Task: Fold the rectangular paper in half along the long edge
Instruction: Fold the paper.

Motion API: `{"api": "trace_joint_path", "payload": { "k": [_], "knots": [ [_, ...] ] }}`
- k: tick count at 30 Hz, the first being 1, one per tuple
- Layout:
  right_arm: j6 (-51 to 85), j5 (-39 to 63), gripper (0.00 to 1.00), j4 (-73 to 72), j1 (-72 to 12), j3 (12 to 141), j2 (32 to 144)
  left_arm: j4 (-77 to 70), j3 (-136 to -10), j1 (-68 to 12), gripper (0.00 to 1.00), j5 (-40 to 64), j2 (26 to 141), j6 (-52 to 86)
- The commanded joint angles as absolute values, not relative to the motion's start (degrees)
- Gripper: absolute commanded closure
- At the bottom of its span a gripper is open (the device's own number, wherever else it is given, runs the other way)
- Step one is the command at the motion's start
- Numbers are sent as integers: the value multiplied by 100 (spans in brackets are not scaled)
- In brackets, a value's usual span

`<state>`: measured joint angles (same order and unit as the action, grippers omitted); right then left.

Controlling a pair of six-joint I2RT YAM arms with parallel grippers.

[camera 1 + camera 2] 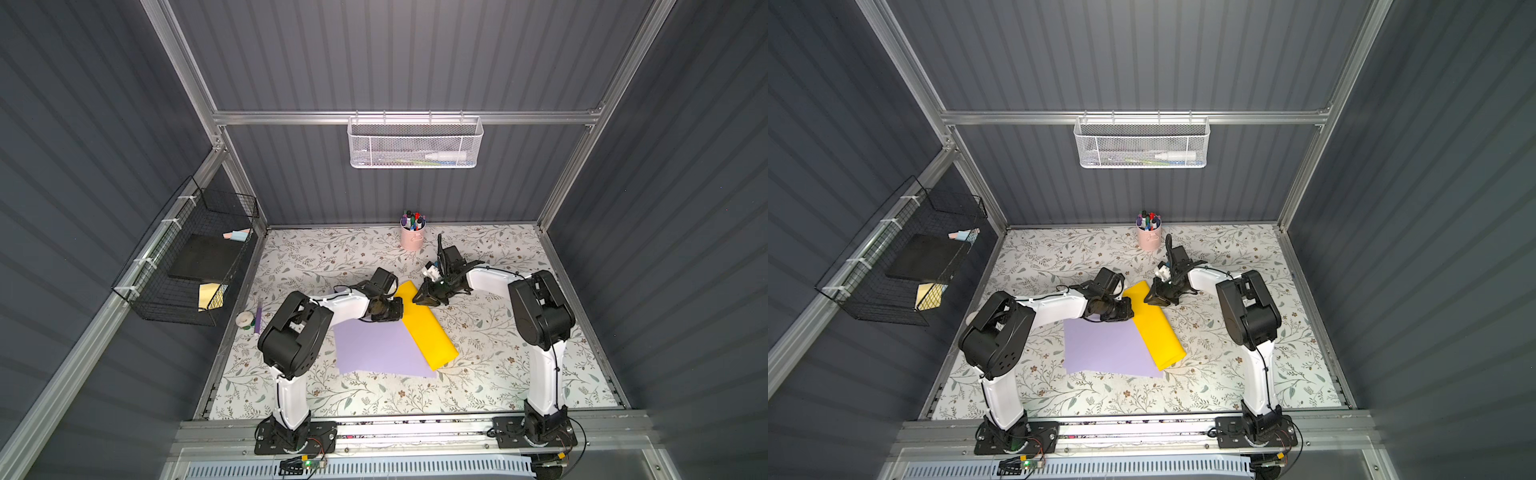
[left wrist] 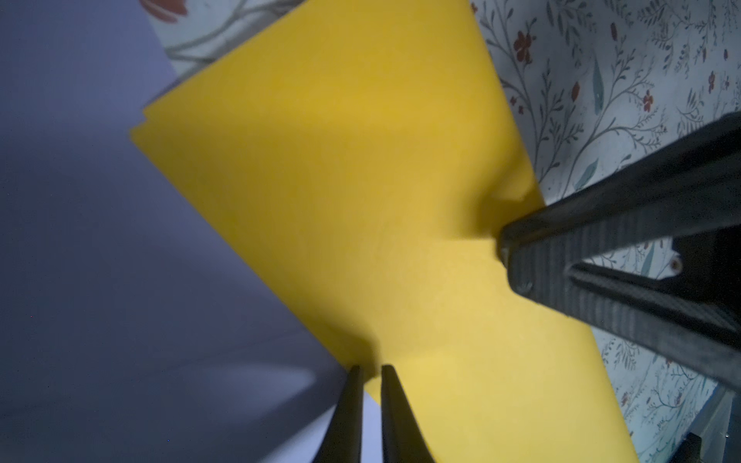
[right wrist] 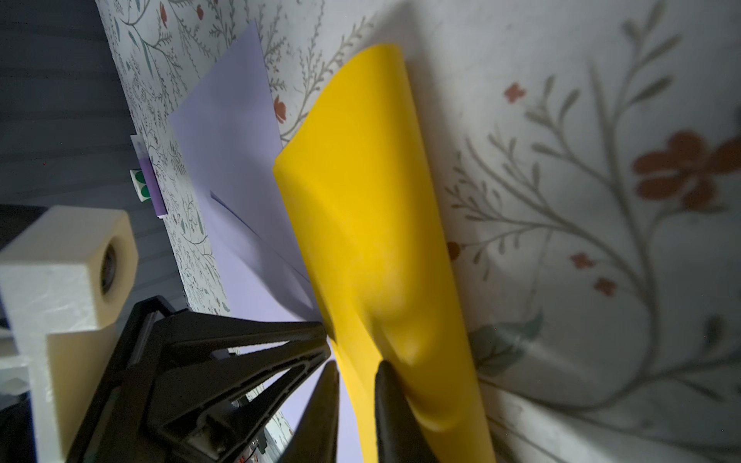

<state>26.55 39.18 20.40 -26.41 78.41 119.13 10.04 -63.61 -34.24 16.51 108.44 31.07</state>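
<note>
Lying folded, yellow paper (image 1: pixel 430 332) — edge pinched in right end effector (image 1: pixel 417 298)

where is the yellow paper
In both top views the yellow paper lies diagonally mid-table, overlapping the right edge of the lavender sheet, its far end pinched by the right end effector.

Matt yellow paper (image 1: pixel 429 332), smooth lilac paper (image 1: pixel 374 349)
</note>
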Motion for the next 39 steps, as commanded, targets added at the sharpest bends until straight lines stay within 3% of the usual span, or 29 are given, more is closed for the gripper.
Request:
{"api": "trace_joint_path", "payload": {
  "k": [1,28,39],
  "knots": [
    [2556,3940,80,2145,-2679,7823,12023,1116,-6347,-3422,86,1629,10576,3146],
    [2567,3919,80,2177,-2689,7849,12067,730,-6697,-3600,84,1784,10947,3422],
    [2549,3919,80,2212,-2687,7879,12077,842,-6619,-3639,89,1790,11178,3396]
  ]
}}
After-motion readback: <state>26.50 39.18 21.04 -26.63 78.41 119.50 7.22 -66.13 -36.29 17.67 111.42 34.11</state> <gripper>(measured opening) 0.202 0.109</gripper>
